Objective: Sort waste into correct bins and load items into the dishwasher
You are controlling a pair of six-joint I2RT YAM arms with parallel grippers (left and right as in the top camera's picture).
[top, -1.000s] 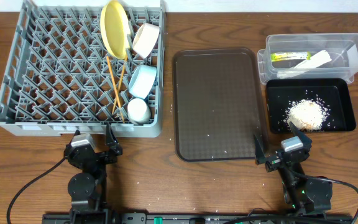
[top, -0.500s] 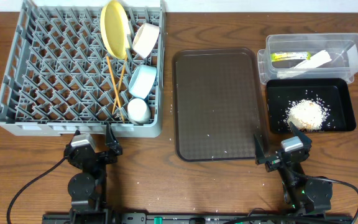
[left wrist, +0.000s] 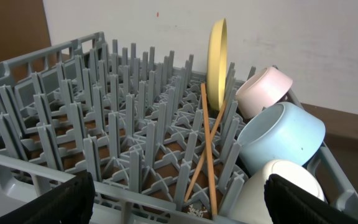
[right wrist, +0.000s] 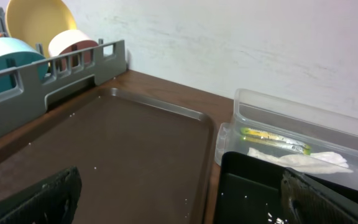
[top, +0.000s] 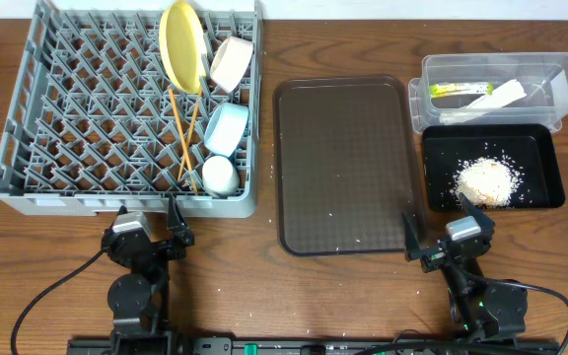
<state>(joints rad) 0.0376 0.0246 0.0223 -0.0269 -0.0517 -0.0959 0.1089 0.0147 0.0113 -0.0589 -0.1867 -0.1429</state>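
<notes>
The grey dish rack [top: 67,108] holds the yellow plate [top: 182,44] on edge, the white bowl [top: 231,62], the light blue bowl [top: 226,128], the small white cup [top: 218,176] and two chopsticks [top: 183,133]. They also show in the left wrist view: plate [left wrist: 216,62], blue bowl [left wrist: 284,137], chopsticks [left wrist: 207,149]. The clear tub [top: 560,69] holds the green-and-yellow wrapper [top: 454,91] and white paper strip [top: 501,97]. The black tray [top: 545,177] holds the rice heap [top: 486,181]. My left gripper [top: 146,237] and right gripper [top: 444,244] are open, empty, near the table's front edge.
The brown serving tray [top: 343,163] lies between rack and bins, with a few rice grains on it; it fills the lower left of the right wrist view [right wrist: 117,149]. Grains are scattered in the black tray around the heap.
</notes>
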